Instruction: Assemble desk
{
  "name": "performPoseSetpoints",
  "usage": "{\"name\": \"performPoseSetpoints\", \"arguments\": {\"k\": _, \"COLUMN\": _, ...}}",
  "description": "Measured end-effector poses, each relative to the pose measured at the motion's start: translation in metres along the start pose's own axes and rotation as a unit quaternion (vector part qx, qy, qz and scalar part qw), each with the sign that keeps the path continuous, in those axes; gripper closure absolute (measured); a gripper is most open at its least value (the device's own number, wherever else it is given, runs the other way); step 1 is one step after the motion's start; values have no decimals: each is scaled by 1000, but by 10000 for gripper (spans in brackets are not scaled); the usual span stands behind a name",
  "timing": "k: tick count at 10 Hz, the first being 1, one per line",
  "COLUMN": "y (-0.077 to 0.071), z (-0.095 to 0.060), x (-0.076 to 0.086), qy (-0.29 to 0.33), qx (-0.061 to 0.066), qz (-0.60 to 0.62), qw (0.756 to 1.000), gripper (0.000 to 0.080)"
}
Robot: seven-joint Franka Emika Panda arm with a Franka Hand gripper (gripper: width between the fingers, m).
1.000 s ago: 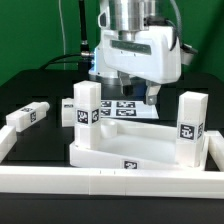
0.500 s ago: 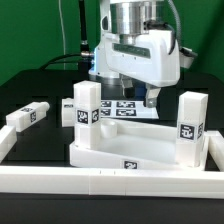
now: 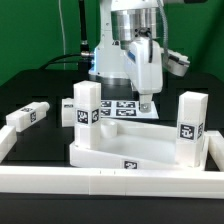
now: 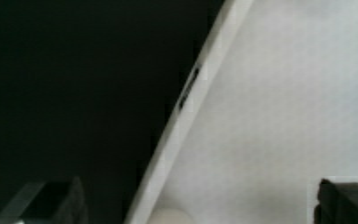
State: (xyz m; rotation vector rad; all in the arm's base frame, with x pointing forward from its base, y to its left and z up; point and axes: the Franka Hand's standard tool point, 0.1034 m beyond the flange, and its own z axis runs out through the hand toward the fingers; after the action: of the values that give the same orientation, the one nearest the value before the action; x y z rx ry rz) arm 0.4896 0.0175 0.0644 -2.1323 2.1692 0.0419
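Moved: my wrist has turned since the earlier frame, so my gripper [image 3: 146, 104] now shows edge-on, above the marker board [image 3: 118, 108].
Jaws: spread wide, nothing between them.
Desk panel [image 3: 130, 148]: flat, in front of the gripper.
Upright legs: one at each end of the panel [image 3: 87, 104] [image 3: 191, 118].
Loose leg [image 3: 28, 117]: lying at the exterior view's left.

Room seems open above the panel [image 3: 150, 146] between its 2 upright legs [image 3: 87, 104]; a rail [image 3: 110, 183] bars the front.
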Motion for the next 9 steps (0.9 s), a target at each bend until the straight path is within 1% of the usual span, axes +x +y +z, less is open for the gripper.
{"name": "performPoseSetpoints", "arguments": {"k": 1, "y": 1, "z": 4, "x": 1, "qy": -5, "qx": -9, "qz": 50, "qw": 999, "gripper": 150}}
{"name": "performPoseSetpoints", "arguments": {"k": 2, "y": -1, "z": 7, "x": 3, "qy": -7, "qx": -14, "qz": 92, "qw": 996, "gripper": 150}}
{"name": "performPoseSetpoints", "arguments": {"k": 3, "y": -2, "z": 13, "x": 5, "qy": -8, "qx": -15, "qz": 126, "qw": 992, "gripper": 150}}
{"name": "performPoseSetpoints", "arguments": {"k": 6, "y": -7, "z": 37, "x": 10, "qy": 4, "qx": -27, "qz": 133, "qw": 991, "gripper": 150}}
{"name": "performPoseSetpoints", "arguments": {"k": 9, "y": -4, "z": 46, "x": 9, "qy": 6, "qx": -37, "qz": 128, "qw": 991, "gripper": 150}}
